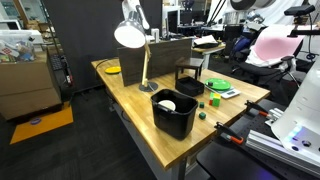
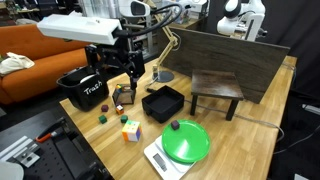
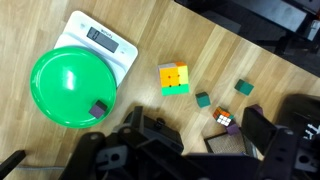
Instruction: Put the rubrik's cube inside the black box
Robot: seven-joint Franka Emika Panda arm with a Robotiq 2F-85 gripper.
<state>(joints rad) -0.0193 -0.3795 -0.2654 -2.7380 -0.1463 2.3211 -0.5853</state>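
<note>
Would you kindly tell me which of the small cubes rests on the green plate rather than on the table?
The dark cube near the green plate's rim; every other cube, including the rubrik's cube, lies on the wooden table.

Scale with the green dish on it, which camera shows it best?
The wrist view: the scale lies close, its display and white body clear, though the green dish covers much of it. In the first exterior view the scale is small and distant, mostly a white edge under the dish.

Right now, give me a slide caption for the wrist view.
Open tool hovering over a wooden table with small coloured cubes, beside a green dish on a white scale.
</note>
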